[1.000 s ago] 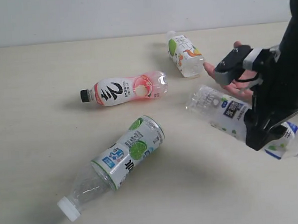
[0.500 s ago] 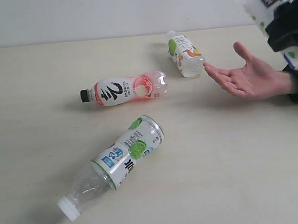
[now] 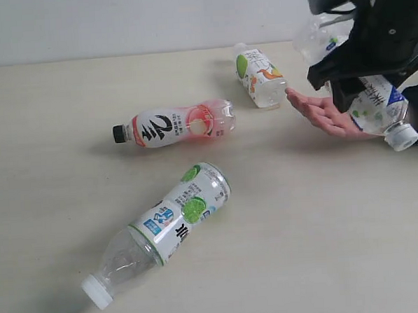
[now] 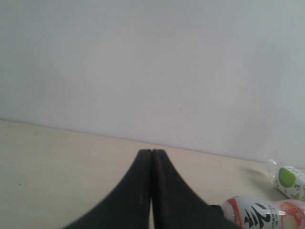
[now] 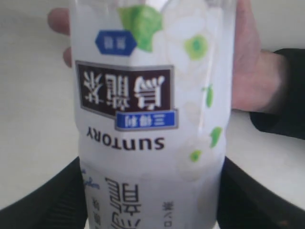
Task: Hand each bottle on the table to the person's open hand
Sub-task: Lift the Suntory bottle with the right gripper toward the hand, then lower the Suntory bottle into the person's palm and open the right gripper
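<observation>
My right gripper (image 3: pixel 352 79) is shut on the blue-white bottle (image 3: pixel 378 105), which it holds tilted just above the person's open hand (image 3: pixel 326 112), white cap pointing down toward the wrist. In the right wrist view the bottle (image 5: pixel 152 119) fills the frame between the black fingers (image 5: pixel 259 195), and the hand (image 5: pixel 248 71) lies behind it. Three bottles lie on the table (image 3: pixel 326 248): the pink-white one (image 3: pixel 176 123), the green-lime one (image 3: pixel 167 225) and the green-orange one (image 3: pixel 259 77). My left gripper (image 4: pixel 151 152) is shut on nothing, high over the table, and stays outside the exterior view.
A pale wall runs along the table's far edge. The green-orange bottle lies close to the person's fingertips. In the left wrist view the pink-white bottle (image 4: pixel 262 214) and the green-orange bottle (image 4: pixel 288 179) show ahead, off to one side.
My right gripper swung the blue-white bottle up high, and has now come down with it over the open hand. The other bottles have not moved.
</observation>
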Controlling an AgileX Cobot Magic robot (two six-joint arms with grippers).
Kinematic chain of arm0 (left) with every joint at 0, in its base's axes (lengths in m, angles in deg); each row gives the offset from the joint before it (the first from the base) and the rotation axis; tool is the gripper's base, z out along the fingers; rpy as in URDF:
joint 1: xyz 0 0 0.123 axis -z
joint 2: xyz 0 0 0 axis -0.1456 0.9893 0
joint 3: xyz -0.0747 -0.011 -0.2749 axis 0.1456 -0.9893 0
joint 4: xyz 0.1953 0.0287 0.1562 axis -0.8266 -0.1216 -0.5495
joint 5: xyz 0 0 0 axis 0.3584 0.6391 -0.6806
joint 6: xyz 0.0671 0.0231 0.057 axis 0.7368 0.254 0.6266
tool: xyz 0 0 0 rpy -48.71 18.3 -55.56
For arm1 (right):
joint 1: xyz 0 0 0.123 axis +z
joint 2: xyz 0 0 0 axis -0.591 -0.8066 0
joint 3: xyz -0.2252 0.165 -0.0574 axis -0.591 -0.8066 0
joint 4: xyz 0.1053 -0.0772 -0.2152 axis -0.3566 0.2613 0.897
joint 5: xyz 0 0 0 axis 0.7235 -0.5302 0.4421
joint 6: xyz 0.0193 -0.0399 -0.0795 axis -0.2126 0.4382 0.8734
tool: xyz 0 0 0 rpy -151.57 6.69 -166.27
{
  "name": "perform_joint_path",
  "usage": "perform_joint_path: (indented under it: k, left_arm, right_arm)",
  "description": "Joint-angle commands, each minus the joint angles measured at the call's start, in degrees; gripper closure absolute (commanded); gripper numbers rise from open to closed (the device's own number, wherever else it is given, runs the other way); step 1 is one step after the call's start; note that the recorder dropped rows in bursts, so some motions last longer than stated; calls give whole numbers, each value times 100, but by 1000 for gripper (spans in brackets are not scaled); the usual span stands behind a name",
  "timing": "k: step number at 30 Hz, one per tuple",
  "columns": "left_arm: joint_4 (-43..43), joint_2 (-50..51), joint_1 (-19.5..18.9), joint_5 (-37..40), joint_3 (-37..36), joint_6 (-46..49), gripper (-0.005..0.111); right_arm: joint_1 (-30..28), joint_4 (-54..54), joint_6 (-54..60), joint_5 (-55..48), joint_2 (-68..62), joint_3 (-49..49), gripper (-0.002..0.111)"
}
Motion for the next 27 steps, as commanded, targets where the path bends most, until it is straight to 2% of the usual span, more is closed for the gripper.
perform_joint_path:
  k: [1,12,27]
  left_arm:
    - [3,-30,-13,-34,-16,-35,106]
    - [3,-30,-13,-34,-16,-35,106]
    - [3,-30,-13,-34,-16,-35,106]
  right_arm:
    - [8,337,-316,-16,-545,171,108]
    - [-11,711,-773,523,-1145,254,108]
    - [-11,916,-718,460,-1289,254,106]
